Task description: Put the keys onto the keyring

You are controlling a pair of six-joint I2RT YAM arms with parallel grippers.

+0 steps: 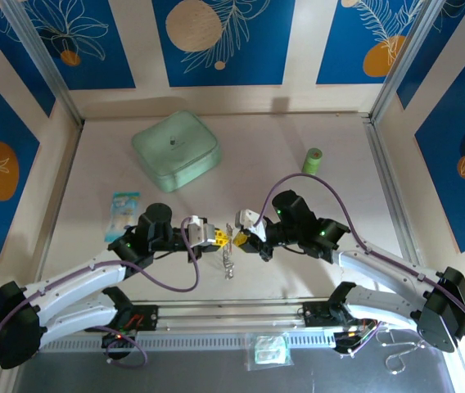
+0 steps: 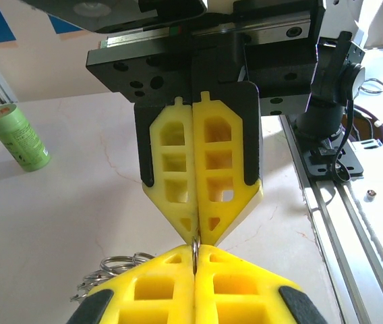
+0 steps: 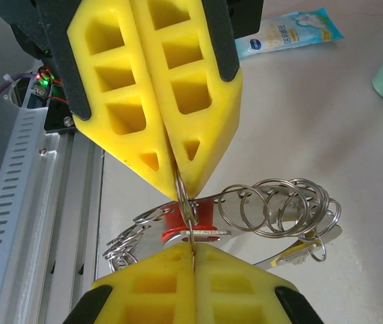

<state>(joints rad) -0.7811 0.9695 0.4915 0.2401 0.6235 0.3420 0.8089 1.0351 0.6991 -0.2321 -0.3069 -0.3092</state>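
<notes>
One thin ring of the keyring (image 3: 309, 219) sits pinched between both my grippers. My left gripper (image 3: 176, 177) and right gripper (image 3: 193, 246) are each clamped fully shut on it, tip to tip, over the middle of the table (image 1: 282, 164). The other loops bunch just beside my fingertips, and a red key (image 3: 203, 217) head shows among them. Farther off lie three more things: a packet (image 1: 124, 211) to my left, a mint box (image 1: 175, 150) behind it, and a green roll (image 1: 313, 160) to the right.

Bright, even light, soft faint shadows, nearest foreground slightly blurred.
</notes>
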